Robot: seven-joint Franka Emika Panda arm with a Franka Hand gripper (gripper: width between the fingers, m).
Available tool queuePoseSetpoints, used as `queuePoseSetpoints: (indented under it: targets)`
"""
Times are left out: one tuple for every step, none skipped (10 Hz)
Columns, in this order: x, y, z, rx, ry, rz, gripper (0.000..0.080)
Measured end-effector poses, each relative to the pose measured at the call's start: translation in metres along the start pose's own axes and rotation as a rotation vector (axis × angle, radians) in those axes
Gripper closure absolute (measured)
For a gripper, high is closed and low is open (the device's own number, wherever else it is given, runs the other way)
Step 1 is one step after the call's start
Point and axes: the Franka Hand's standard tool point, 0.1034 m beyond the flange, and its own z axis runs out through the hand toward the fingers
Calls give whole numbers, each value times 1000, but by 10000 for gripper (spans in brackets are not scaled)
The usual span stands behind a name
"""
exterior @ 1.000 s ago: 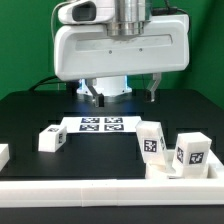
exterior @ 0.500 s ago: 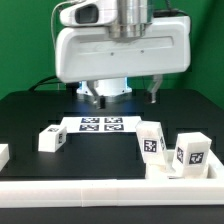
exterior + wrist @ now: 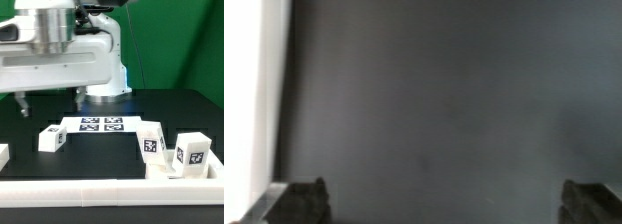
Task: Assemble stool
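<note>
Three white blocky stool legs with black-and-white tags are in view: one lies on the black table towards the exterior view's left, and two [image 3: 151, 140] [image 3: 190, 152] stand in the seat on its right, by the rail. My gripper [image 3: 50, 100] hangs above the table on the exterior view's left, behind and above the left leg, apart from it. It is open, with nothing between its fingers. In the wrist view the gripper [image 3: 445, 204] shows only its dark fingertips [image 3: 297, 201] over bare black table. The round seat lies under the two right legs.
The marker board [image 3: 100, 124] lies flat at the table's middle. A white rail [image 3: 110, 190] edges the front and turns up beside the right legs. Another white piece [image 3: 3, 155] is cut off at the left edge. A white strip [image 3: 242, 90] borders the wrist view.
The arm's hand has swung from above the marker board to the exterior view's left. The jaws stay open, and the legs have not moved.
</note>
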Motion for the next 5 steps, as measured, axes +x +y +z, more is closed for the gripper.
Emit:
queuePoseSetpoints:
  targets:
    - [2, -3, 0, 1, 0, 20, 151]
    - [3, -5, 0, 1, -1, 13, 151]
    - [2, -4, 0, 1, -1, 25, 151]
    - [3, -5, 0, 4, 0, 84, 151]
    - [0, -4, 2, 15, 0, 190, 151]
